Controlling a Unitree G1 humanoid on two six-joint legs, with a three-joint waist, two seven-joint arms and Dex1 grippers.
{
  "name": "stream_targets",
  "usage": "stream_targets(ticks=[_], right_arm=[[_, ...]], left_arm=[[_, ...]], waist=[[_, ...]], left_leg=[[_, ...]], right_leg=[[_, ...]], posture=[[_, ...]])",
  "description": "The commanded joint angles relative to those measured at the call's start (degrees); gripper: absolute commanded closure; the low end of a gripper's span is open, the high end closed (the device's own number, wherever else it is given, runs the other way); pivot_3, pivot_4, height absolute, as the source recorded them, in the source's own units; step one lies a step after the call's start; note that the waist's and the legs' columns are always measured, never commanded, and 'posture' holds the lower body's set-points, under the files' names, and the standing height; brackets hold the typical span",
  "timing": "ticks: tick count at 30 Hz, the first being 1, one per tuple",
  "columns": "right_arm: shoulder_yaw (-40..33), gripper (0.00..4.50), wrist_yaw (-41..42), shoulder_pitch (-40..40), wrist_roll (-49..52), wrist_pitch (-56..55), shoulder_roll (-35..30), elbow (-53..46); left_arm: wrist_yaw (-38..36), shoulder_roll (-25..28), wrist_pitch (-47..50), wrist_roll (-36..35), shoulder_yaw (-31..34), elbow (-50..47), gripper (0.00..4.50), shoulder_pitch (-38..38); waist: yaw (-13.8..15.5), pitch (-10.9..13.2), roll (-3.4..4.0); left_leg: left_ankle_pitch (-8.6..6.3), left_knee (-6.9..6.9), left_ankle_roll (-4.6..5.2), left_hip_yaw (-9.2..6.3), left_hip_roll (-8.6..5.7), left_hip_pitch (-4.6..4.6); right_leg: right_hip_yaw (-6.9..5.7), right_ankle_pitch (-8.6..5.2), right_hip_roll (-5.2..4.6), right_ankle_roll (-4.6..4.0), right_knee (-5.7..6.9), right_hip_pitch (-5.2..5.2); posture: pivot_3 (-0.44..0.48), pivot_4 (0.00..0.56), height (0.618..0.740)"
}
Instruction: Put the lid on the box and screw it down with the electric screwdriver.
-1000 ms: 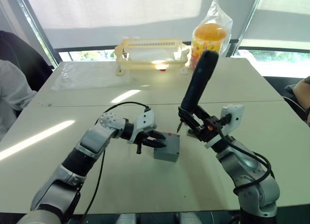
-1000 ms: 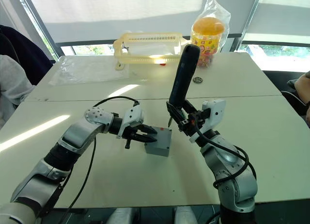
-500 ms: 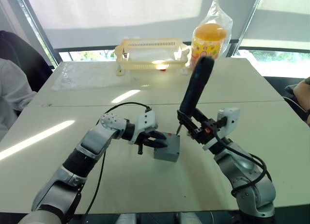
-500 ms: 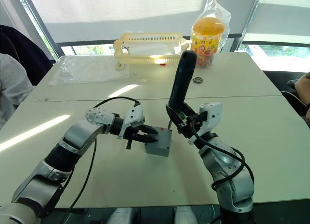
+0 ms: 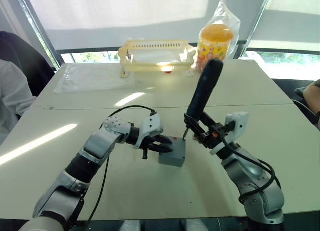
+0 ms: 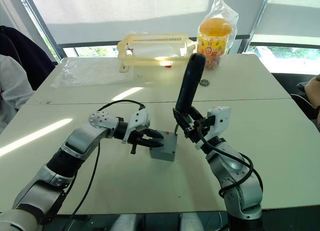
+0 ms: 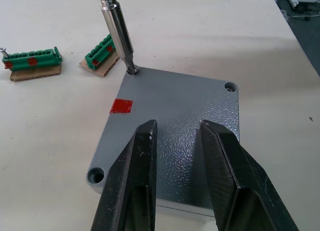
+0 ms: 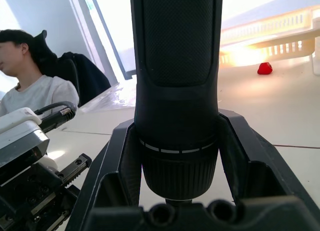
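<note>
- On the near table in front of you sits the box (image 5: pixel 173 152), with the lid (image 7: pixel 172 138) lying flat on top of it; a red mark (image 7: pixel 121 106) shows near one edge of the lid.
- At one corner hole of the lid, the metal bit (image 7: pixel 117 32) of the electric screwdriver (image 5: pixel 203 90) is seated, tilted a little off vertical.
- Your right gripper (image 5: pixel 199 131) clamps the screwdriver's lower body between both fingers, the black barrel rising above it.
- Your left gripper (image 7: pixel 177 191) hovers over the lid's left part, its two fingers (image 7: pixel 134 181) slightly parted and holding nothing; whether they touch the lid, you cannot tell.
- Just beyond the box lie two green terminal blocks (image 7: pixel 32 60) on the table (image 5: pixel 150 191).
- Well apart, at the far side, stand a yellow basket (image 5: pixel 156 54) and a bagged orange-lidded jar (image 5: pixel 215 37).
</note>
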Motion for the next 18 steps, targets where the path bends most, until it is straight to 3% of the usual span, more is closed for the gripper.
stream_targets(ticks=[1, 18], right_arm=[[-0.95, 2.74, -0.11, -1.33, 1.40, -1.63, -0.61, -3.32], [0.12, 2.74, 0.30, 0.10, 0.50, -2.55, -2.05, -1.92]], left_arm=[[-0.08, 0.01, 0.13, 0.24, -0.13, -0.04, 3.17, 0.73], [-0.10, -0.08, 0.27, 0.26, -0.30, -0.19, 3.17, 0.61]], waist=[[0.00, 0.00, 0.00], [-0.01, 0.00, 0.00]], left_leg=[[0.00, 0.00, 0.00, 0.00, 0.00, 0.00], [0.00, 0.00, 0.00, 0.00, 0.00, 0.00]], right_leg=[[0.00, 0.00, 0.00, 0.00, 0.00, 0.00], [0.00, 0.00, 0.00, 0.00, 0.00, 0.00]], posture=[[0.000, 0.150, 0.740], [0.000, 0.150, 0.740]])
